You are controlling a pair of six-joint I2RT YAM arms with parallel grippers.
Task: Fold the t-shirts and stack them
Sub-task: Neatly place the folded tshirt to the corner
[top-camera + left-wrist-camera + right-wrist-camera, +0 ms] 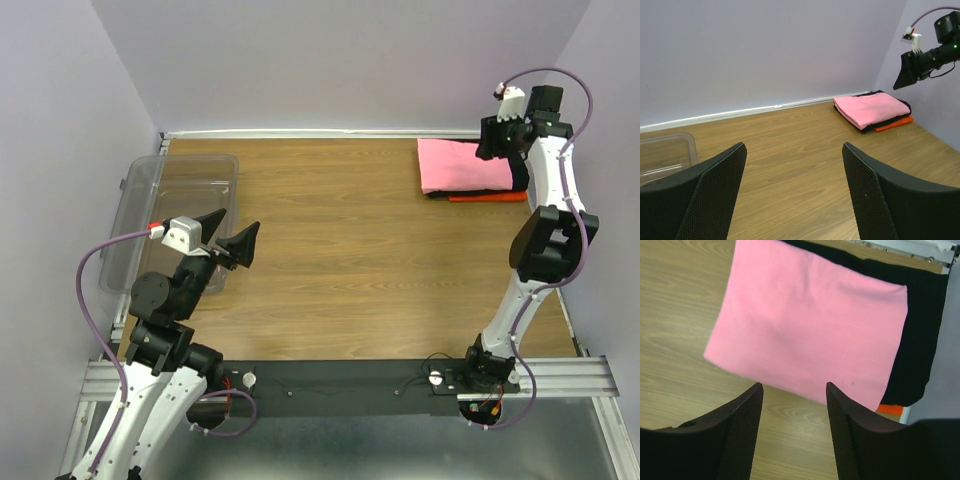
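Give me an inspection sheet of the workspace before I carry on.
Surface: brown wood-grain tabletop, no spills seen.
Job's things: folded bright pink cotton t-shirt on top, black t-shirt under it, orange-red t-shirt lowest; stacked at the far right corner.
Clutter: clear plastic tub at far left, nothing seen inside.
Grippers: left pincer open, empty, beside the tub; right pincer open, empty, above the stack.
Cables: a purple cable loops along each arm, clear of the shirts.
Surroundings: plain lilac walls; metal rails edge the table, with a dark bar, wires and grey floor at the front.

2 white-shelled, black-jointed arms, left arm at 7 o'clock, right arm at 4 o'clock, trail purple cables; the left gripper has black dimpled wedge fingers.
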